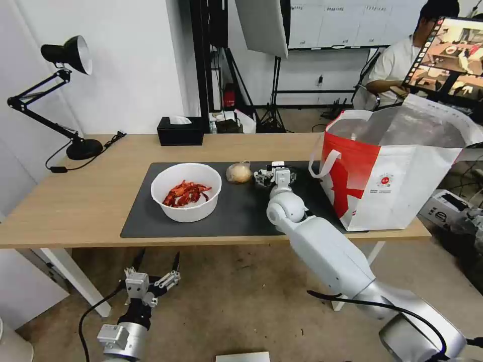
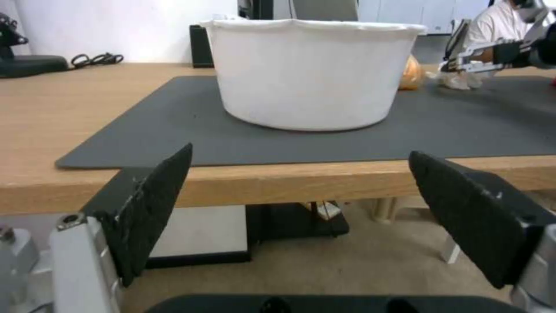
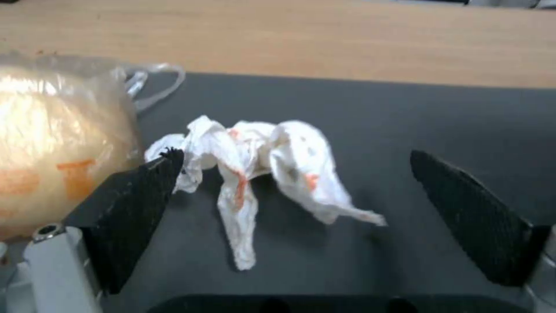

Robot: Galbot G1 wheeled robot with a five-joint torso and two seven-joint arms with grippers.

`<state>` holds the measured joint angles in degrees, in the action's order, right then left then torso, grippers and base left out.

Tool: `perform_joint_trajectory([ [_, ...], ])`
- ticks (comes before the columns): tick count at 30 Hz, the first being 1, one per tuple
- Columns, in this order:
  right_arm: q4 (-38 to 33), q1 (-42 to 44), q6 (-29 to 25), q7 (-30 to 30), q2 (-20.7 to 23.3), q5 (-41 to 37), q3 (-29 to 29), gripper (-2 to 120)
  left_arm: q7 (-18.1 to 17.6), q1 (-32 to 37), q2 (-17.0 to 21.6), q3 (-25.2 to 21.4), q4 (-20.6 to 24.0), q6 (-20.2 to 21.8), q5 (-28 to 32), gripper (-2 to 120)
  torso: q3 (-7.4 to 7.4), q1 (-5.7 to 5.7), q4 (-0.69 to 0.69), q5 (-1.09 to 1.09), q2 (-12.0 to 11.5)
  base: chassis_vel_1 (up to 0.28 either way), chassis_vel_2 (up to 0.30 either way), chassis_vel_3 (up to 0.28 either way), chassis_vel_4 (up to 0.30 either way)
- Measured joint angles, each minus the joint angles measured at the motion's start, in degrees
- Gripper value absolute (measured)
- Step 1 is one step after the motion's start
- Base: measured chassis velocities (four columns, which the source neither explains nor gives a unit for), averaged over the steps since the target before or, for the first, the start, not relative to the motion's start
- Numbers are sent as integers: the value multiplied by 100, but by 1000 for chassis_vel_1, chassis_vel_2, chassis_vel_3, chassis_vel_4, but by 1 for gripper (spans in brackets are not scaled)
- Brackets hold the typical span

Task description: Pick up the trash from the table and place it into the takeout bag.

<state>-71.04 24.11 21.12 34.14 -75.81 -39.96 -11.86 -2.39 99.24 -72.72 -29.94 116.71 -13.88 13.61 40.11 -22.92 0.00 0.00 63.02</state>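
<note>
The crumpled white tissue (image 3: 260, 174) lies on the dark grey mat (image 1: 236, 216) of the desk (image 1: 75, 201) directly between the wide-open fingers of the right hand (image 3: 289, 213), its straggling ends running toward the wrist; one fingertip (image 3: 165, 163) touches its edge, but nothing is gripped. The bagged beige lump (image 1: 239, 173) sits just beside that finger, the takeout bag (image 1: 397, 176) stands on the right. The left hand (image 1: 156, 266) is held open and empty in front of the desk edge (facing the white bowl (image 1: 186, 191) of red scraps), so the right is nearer
</note>
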Motion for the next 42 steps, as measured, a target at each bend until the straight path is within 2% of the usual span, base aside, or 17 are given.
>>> perform_joint_trajectory([
  [16, 334, -108, -47, -331, -138, 35, 88, 100, 12, 56, -23, -10, -34, -129, 0, 100, 0, 0, 0, 0, 1, 0, 0, 0, 0],
  [20, 392, -129, -48, -430, -140, 33, 93, 95, 13, 63, -19, -1, -34, -130, 1, 100, 0, 0, 0, 0, 1, 0, 0, 0, 0],
  [23, 419, -133, -50, -475, -127, 23, 98, 82, 14, 85, -29, 44, -37, -131, -22, 100, 0, 0, 0, 0, 1, 0, 0, 0, 0],
  [24, 419, -133, -50, -475, -127, 23, 98, 82, 14, 85, -29, 44, -37, -131, -22, 100, 0, 0, 0, 0, 1, 0, 0, 0, 0],
  [26, 429, -138, -55, -494, -115, 21, 100, 75, 16, 86, -49, 51, -46, -133, -26, 100, 0, 0, 0, 0, 1, 0, 0, 0, 0],
  [27, 438, -143, -58, -501, -108, 20, 100, 68, 16, 85, -50, 55, -59, -136, -26, 100, 0, 0, 0, 0, 1, 0, 0, 0, 0],
  [28, 438, -143, -58, -501, -108, 20, 100, 68, 16, 85, -50, 55, -59, -136, -26, 100, 0, 0, 0, 0, 1, 0, 0, 0, 0],
  [31, 443, -144, -70, -521, -88, 21, 100, 54, 21, 108, -36, 81, -71, -146, -38, 100, 0, 0, 0, 0, 0, 0, 0, 0, 0],
  [32, 443, -144, -70, -521, -88, 21, 100, 54, 21, 108, -36, 81, -71, -146, -38, 100, 0, 0, 0, 0, 0, 0, 0, 0, 0],
  [35, 437, -131, -88, -537, -61, 24, 101, 39, 24, 123, -54, 79, -68, -148, -41, 100, 0, 0, 0, 0, 1, 0, 0, 0, 0],
  [36, 437, -131, -88, -537, -61, 24, 101, 39, 24, 123, -54, 79, -68, -148, -41, 100, 0, 0, 0, 0, 1, 0, 0, 0, 0],
  [39, 388, -96, -112, -538, -42, 27, 104, 25, 25, 129, -37, 65, -66, -155, -35, 100, 0, 0, 0, 0, 1, 0, 0, 0, 0],
  [40, 388, -96, -112, -538, -42, 27, 104, 25, 25, 129, -37, 65, -66, -155, -35, 100, 0, 0, 0, 0, 1, 0, 0, 0, 0],
  [42, 299, -55, -186, -538, -9, 54, 104, 16, 24, 119, -28, 60, -59, -157, -26, 100, 0, 0, 0, 0, 0, 0, 0, 0, 0],
])
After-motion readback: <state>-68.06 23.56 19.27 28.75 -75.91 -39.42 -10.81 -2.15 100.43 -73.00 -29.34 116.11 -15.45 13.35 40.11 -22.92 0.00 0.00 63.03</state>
